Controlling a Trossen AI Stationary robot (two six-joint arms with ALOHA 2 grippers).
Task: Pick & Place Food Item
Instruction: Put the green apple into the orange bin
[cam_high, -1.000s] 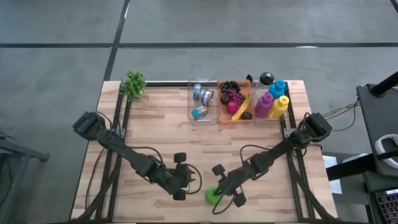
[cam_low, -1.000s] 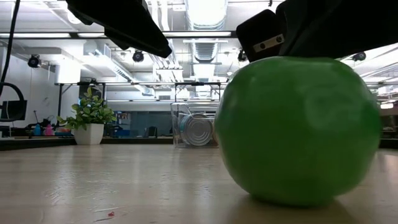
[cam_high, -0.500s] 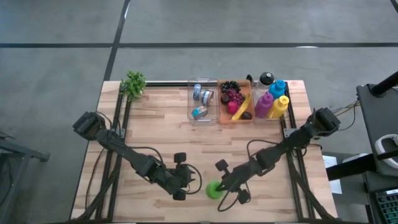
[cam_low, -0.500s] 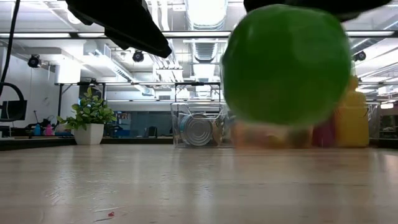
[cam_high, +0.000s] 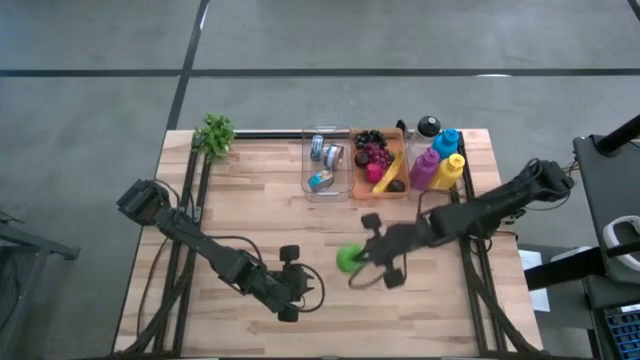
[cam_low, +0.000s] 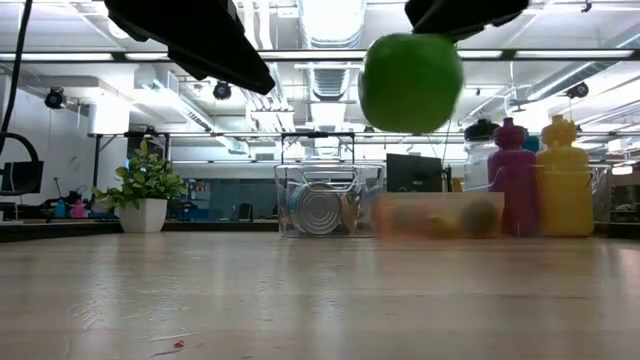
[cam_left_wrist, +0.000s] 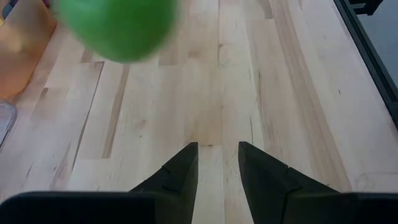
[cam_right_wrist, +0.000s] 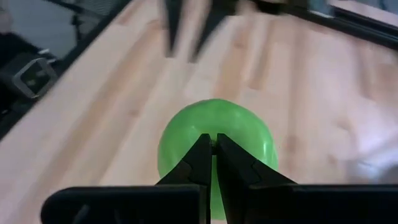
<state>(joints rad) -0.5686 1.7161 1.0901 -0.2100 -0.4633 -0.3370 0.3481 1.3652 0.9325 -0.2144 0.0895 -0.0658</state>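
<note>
Apple hangs pinched by its stem in my closed right gripper; smooth, light, apt to swing. Left gripper waits half-open.

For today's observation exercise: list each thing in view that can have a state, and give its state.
Green apple: lifted clear of the table.
Right gripper: shut on the apple's top.
Left gripper: partly open, empty, low over the table.
Orange tray: holding fruit.
Clear bin: holding cans.
</note>
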